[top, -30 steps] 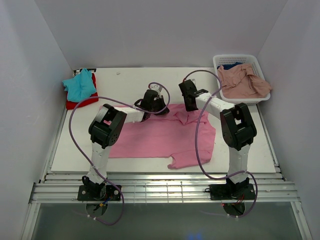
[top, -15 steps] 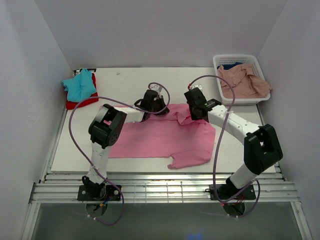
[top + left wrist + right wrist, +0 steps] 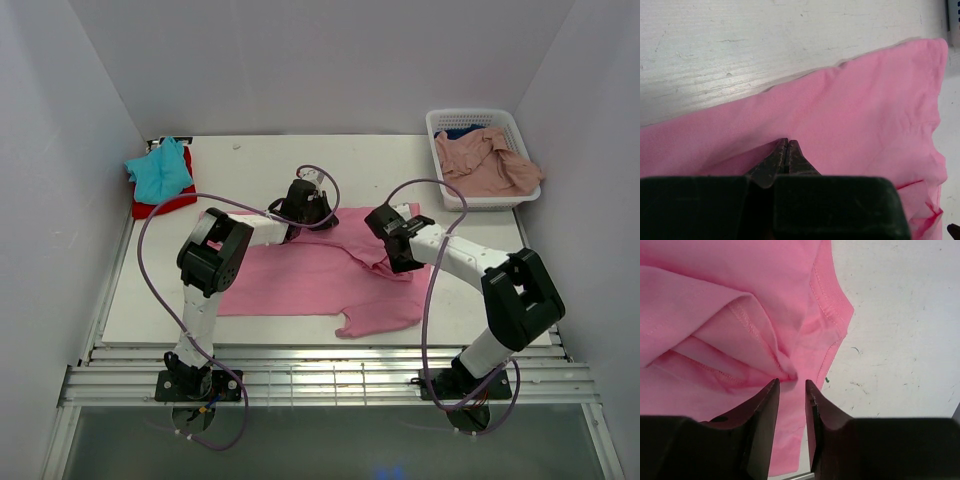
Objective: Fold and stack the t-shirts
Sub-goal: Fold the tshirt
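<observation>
White counter (image 3: pixel 260 170) holds a spread pink shirt (image 3: pixel 300 275). Left gripper (image 3: pixel 786 143) clamps its far edge, right gripper (image 3: pixel 790 383) is open at a hemmed fold. Basket (image 3: pixel 475 113) far right, teal shirt (image 3: pixel 160 172) far left.

Red shirt (image 3: pixel 150 208) mostly buried under the teal shirt (image 3: pixel 160 172); dark blue shirt (image 3: pixel 462 132) barely peeking from under the salmon shirt (image 3: pixel 487 165); pink shirt (image 3: pixel 865 110) cut off in both wrist views

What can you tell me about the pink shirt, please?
The pink shirt is soft, bright, plain cloth, lying mostly flat on the table, with stitched hems and its right side rumpled and folded over. The left gripper is shut on its far edge; the jaws of the right gripper are open at a hemmed fold.
</observation>
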Available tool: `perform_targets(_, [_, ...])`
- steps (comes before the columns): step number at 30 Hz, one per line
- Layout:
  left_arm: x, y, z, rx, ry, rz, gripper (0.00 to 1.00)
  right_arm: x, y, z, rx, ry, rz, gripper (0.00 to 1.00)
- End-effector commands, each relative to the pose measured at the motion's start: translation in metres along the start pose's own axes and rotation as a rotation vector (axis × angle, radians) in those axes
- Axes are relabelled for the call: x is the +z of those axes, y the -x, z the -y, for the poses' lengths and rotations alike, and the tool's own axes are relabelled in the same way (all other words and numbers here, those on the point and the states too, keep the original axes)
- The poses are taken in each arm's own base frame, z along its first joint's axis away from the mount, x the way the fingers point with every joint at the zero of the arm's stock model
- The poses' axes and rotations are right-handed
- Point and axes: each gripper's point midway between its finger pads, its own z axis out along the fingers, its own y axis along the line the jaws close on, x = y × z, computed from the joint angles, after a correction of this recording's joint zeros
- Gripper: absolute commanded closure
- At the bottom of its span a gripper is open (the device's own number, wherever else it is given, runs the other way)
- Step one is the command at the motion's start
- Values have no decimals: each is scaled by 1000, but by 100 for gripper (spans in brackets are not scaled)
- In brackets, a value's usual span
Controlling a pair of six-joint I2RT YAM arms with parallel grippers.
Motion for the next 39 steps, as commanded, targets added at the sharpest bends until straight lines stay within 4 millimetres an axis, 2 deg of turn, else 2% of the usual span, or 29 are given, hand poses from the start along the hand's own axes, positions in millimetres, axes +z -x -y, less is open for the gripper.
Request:
perform_targets(1, [-11,-15,-10,10,55,-58,100,-21,23,0,48,8,110,62])
perform_targets(5, [-11,-14,-10,10,54,-55,100,-40,53,-15,85,124,210,59])
perform_targets(7, [-11,-13,-9,11,51,-53,100,-44,63,-31,92,210,241,59])
perform_targets(12, [-10,-16,-11,11,57,-60,100,-34,65,-72,86,385,246,62])
perform_targets(20, [-10,-19,-17,16,78,-65,100,-13,65,-110,65,502,226,67])
perform_targets(23, [-10,-19,-19,18,85,-62,100,-10,65,-114,63,508,215,67])
perform_targets(29, [-9,-20,-21,17,87,-64,100,-6,62,-110,61,478,203,67])
perform_targets(39, [-8,-20,-20,13,82,-66,100,6,46,-106,22,440,148,68])
